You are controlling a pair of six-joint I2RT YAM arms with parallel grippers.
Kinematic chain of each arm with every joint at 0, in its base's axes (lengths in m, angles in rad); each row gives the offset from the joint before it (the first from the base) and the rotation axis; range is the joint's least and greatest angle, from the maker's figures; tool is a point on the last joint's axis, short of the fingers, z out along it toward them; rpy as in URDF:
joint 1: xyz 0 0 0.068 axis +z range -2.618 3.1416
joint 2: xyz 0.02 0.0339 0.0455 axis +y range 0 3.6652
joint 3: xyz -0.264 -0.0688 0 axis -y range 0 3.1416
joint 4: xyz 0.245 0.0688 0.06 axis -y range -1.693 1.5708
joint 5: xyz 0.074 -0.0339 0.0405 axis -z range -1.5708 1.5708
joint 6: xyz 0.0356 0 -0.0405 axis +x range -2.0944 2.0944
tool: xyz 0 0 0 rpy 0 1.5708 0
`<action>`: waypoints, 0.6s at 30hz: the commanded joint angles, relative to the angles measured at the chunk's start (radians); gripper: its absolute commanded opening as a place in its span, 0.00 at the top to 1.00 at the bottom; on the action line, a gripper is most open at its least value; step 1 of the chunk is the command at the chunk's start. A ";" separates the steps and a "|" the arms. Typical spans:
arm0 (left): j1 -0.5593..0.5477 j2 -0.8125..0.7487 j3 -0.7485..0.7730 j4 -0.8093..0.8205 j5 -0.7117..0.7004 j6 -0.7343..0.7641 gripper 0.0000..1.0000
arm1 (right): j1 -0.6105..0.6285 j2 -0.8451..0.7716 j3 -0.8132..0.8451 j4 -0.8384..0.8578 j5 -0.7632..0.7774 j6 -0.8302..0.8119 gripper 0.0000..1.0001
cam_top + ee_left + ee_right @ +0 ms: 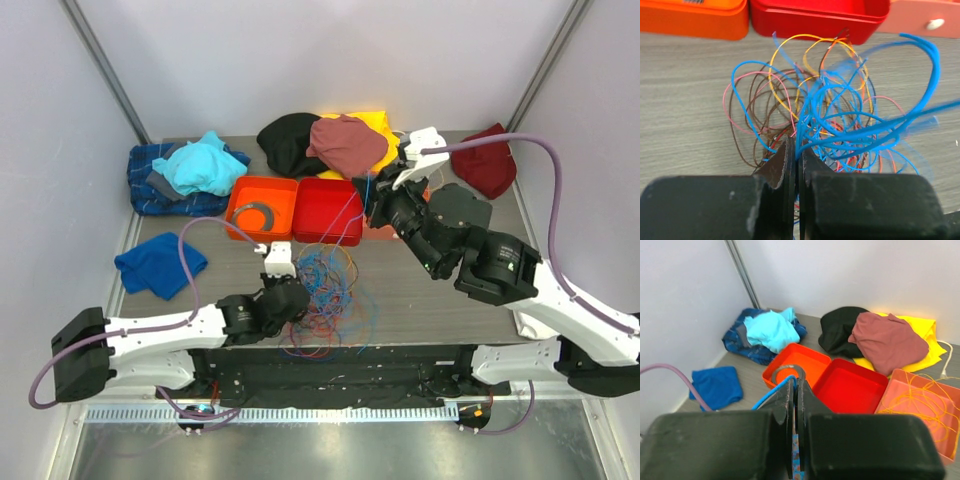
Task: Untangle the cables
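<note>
left pincer [796, 149] pinches blue cables [836, 131]; tangle's near edge hidden behind it.

The grey table [420, 290] bears the cables [325, 290], tangled right at the left gripper [295, 298]. Just beyond it, an orange tray [262, 207] and a red tray [327, 210] touch, with perhaps a paler third tray [920, 410] alongside. A blue cloth [160, 263] lies to its left, and a plaid cloth [150, 190], black cloth [285, 140] and yellow cloth [378, 125] lie farther beyond.
</note>
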 commanded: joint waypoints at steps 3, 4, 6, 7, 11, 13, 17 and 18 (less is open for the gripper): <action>0.119 0.089 -0.031 -0.192 0.111 -0.136 1.00 | -0.005 -0.023 0.167 0.154 0.090 -0.114 0.99; 0.131 0.100 -0.045 -0.192 0.125 -0.144 1.00 | -0.005 -0.020 0.183 0.162 0.093 -0.126 0.99; 0.148 0.120 -0.058 -0.184 0.150 -0.162 1.00 | -0.005 -0.015 0.232 0.181 0.100 -0.152 0.99; 0.148 0.126 -0.064 -0.184 0.159 -0.167 1.00 | -0.003 -0.006 0.247 0.185 0.103 -0.161 0.99; 0.148 0.138 -0.047 -0.189 0.185 -0.152 0.87 | -0.005 0.014 0.273 0.181 0.099 -0.186 0.99; 0.148 0.126 -0.036 -0.190 0.198 -0.130 0.64 | -0.005 0.014 0.240 0.179 0.099 -0.170 0.99; 0.147 0.056 -0.030 -0.186 0.214 -0.089 0.31 | -0.005 0.006 0.181 0.185 0.090 -0.135 0.99; 0.145 0.011 -0.033 -0.187 0.217 -0.070 0.26 | -0.005 0.009 0.177 0.185 0.090 -0.132 0.99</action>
